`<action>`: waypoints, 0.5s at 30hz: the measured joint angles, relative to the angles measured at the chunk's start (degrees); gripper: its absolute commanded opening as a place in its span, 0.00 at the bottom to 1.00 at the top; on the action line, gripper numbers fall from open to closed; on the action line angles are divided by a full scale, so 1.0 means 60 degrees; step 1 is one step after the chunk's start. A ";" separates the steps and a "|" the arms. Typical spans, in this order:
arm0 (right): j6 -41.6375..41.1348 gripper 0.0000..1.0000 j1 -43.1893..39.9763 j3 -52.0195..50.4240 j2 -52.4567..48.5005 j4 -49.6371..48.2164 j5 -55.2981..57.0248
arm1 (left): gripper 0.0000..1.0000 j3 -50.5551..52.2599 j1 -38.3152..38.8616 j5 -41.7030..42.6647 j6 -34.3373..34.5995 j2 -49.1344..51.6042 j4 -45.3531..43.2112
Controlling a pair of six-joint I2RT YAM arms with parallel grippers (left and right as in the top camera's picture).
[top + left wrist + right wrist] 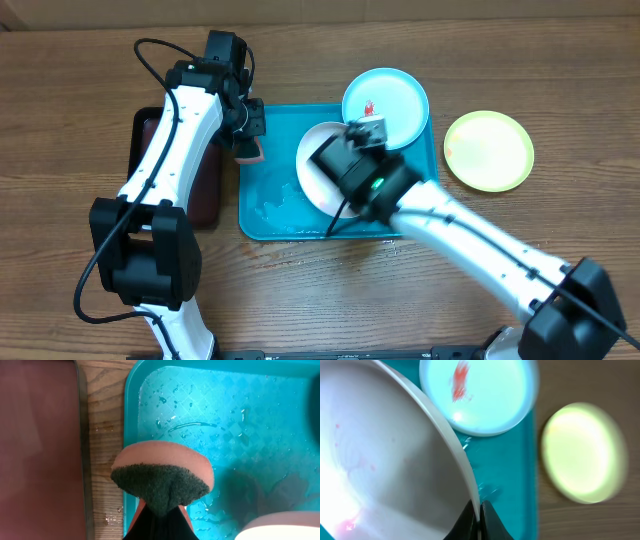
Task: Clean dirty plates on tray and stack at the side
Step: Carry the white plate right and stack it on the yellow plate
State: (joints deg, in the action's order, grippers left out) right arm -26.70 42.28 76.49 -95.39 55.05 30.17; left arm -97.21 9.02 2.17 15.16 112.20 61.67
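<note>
The right gripper (pixel 480 519) has its jaws pressed on the rim of the white plate (pixel 380 450) and pinches it above the turquoise tray (pixel 270 212). Faint pink marks show on this plate. I cannot tell if its far edge touches the tray. The pale cyan plate (pixel 388 98), with one red smear, lies at the far right corner of the tray and partly over the rim. The yellow-green plate (pixel 489 150) lies on the wooden table (pixel 560 90), to the right of the tray and apart from it. The left gripper (pixel 156 519) is closed on a sponge (pixel 162 472), pink with a dark green side, which it holds over the left rim of the wet tray, beside the black tray (pixel 40 435).
</note>
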 measured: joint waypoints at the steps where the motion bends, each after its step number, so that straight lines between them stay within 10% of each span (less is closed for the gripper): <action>1: 0.0211 0.04 -0.0423 0.0000 0.0000 -0.0087 -0.0783 | 0.04 0.0000 0.0000 0.0000 0.0000 0.0000 0.0000; 15: 0.1450 0.04 -0.7384 0.0000 -0.0004 -0.0557 -0.7034 | 0.04 0.0000 0.0000 0.0029 0.0000 0.0000 -0.0033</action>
State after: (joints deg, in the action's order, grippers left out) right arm -18.00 -2.02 76.49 -95.42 51.70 -12.03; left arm -97.21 9.02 2.35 15.16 112.20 61.47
